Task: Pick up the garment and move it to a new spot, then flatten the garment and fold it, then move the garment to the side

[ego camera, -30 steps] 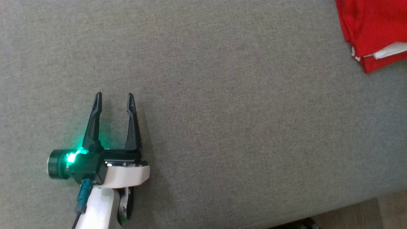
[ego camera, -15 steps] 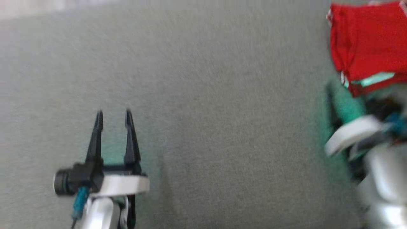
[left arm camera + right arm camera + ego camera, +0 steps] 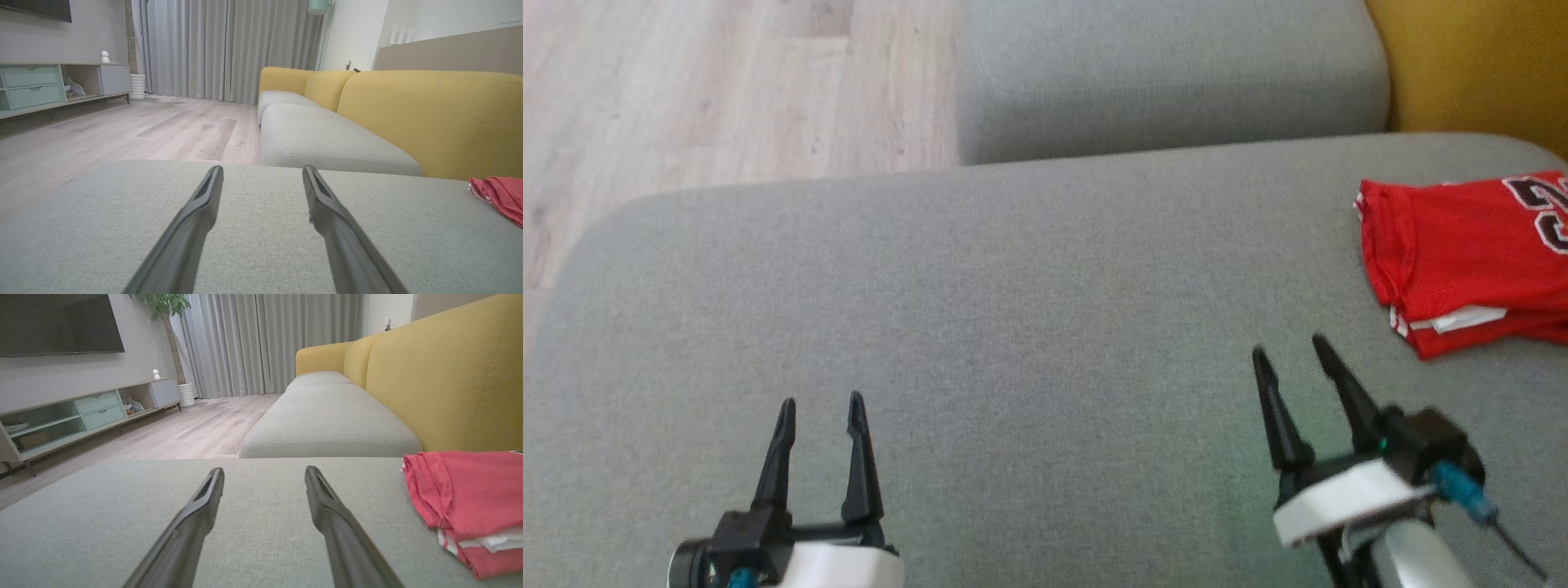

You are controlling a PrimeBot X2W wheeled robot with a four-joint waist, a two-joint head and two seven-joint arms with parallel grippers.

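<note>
I see the garment [image 3: 1462,245] folded on the grey seat cushion [image 3: 1013,286], at its right end near the yellow backrest [image 3: 1470,65]. Its black, white-outlined numerals [image 3: 1543,212] run off the frame, so I can't read them fully. My right gripper [image 3: 1287,346] hangs just beside it, fingers spread wide and empty. My left gripper [image 3: 820,401], well apart from it, is equally wide and empty.

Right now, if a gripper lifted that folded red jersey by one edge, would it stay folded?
Probably not: the jersey lies in soft, loose layers, so it would likely droop open. It looks thin and light. Pushed, it may bunch on the cushion, not slide.
</note>
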